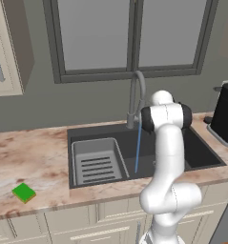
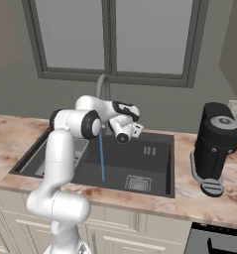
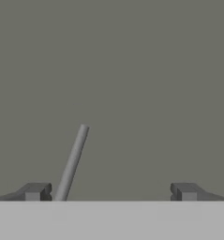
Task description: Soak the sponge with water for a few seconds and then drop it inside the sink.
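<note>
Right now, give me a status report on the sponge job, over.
Gripper open, empty, up by the faucet. Sponge dry on the counter, left of the sink. Water running. Nothing blocking.

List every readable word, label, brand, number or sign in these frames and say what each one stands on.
None: no text can be read anywhere.
The coffee machine has a round top dial and plain dark sides, with no legible marking.
The sponge, sink, faucet and cabinet fronts are blank.
</note>
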Tool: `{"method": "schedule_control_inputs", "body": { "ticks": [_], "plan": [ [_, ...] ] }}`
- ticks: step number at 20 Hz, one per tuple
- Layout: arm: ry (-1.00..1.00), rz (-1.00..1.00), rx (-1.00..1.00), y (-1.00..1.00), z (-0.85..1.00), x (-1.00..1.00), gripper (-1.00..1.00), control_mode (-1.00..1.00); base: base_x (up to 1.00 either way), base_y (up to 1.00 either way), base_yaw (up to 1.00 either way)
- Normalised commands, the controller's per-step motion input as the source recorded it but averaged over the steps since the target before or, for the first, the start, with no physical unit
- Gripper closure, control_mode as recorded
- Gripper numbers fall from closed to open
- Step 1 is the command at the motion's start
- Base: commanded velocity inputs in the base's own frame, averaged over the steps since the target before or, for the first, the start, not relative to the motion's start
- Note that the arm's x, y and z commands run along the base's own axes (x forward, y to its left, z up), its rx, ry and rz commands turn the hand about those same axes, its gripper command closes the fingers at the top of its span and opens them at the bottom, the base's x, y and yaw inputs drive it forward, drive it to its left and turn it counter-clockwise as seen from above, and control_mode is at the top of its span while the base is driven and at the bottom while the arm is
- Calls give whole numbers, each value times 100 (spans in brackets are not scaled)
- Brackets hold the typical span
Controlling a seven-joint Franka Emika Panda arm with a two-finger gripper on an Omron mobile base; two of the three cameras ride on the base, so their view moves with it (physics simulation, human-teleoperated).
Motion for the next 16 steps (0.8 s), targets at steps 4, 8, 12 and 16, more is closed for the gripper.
{"method": "schedule_control_inputs", "body": {
  "ticks": [4, 8, 12, 16],
  "plan": [
    [5, 0, 2, -34, 35, 0, -100, -100, 0, 0, 0],
    [1, 0, 2, -32, 40, 0, -100, -100, 0, 0, 0],
    [0, 0, 2, -36, 38, 0, -100, -100, 0, 0, 0],
    [2, 0, 4, -35, 34, 0, -100, -100, 0, 0, 0]
  ]
}}
